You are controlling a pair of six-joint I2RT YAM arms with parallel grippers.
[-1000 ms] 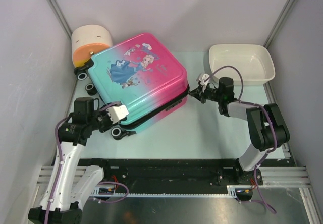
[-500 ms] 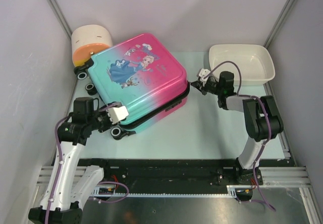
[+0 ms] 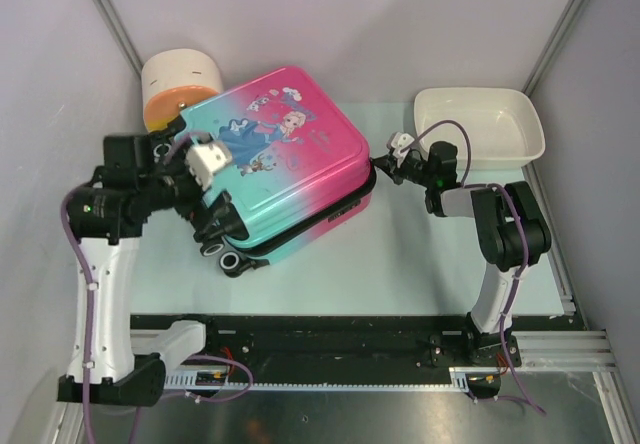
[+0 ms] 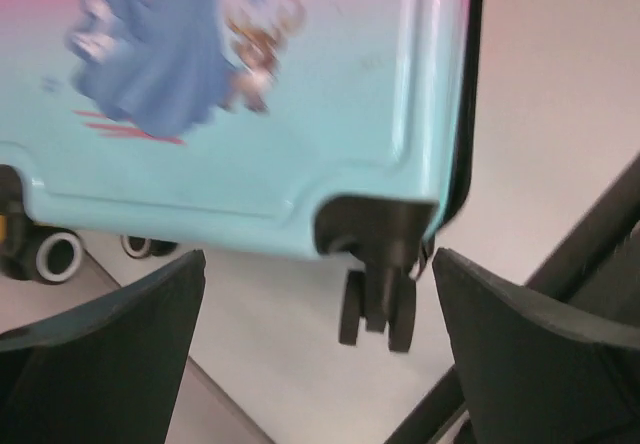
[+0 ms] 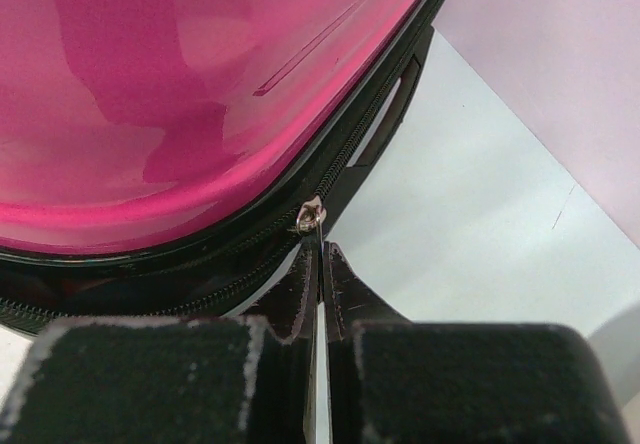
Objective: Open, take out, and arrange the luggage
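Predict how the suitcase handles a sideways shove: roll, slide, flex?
Probably slides rather than rolls: the suitcase lies flat, its caster wheels pointing sideways. The glossy hard shell looks stiff and likely slippery to pinch. Small and possibly light, so a tug by the right tool on the zip pull may drag it.

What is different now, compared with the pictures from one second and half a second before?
The left gripper opened wide, letting go of the near teal corner of the luggage, and rose; it now hovers over the wheel there. The right gripper, shut on the zip pull, slid a little farther from the bases along the pink edge. The luggage lies closed in place; white basin and cream-and-orange drawer box unmoved.
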